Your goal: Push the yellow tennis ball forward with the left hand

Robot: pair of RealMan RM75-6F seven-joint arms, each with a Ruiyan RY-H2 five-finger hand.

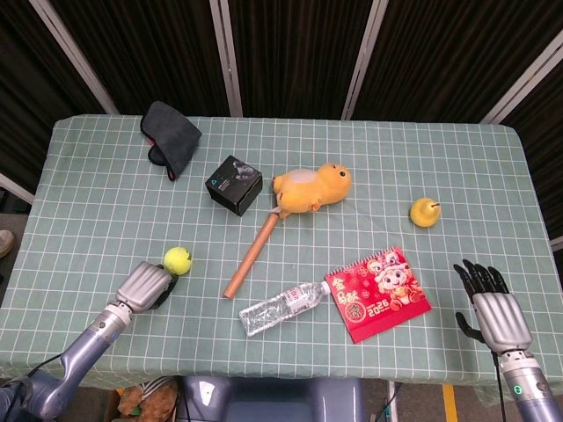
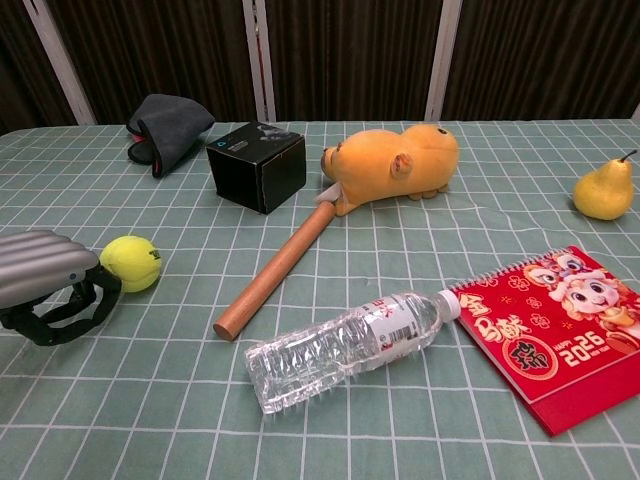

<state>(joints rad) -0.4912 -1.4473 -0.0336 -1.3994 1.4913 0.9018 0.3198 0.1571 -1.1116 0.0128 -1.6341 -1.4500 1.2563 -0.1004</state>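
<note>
The yellow tennis ball [image 1: 178, 258] [image 2: 131, 263] lies on the green checked cloth at the left front of the table. My left hand [image 1: 147, 286] [image 2: 50, 283] sits just behind it with its fingers curled in and its knuckles touching the ball's near side; it holds nothing. Near the front right edge my right hand [image 1: 493, 309] hovers with its fingers spread, empty; the chest view does not show it.
Right of the ball lie a wooden stick [image 1: 252, 249], a plastic water bottle [image 1: 280, 307] and a red calendar [image 1: 378, 292]. Farther back are a black box [image 1: 233, 185], an orange plush toy [image 1: 311, 186], a dark cloth [image 1: 171, 134] and a pear [image 1: 424, 212].
</note>
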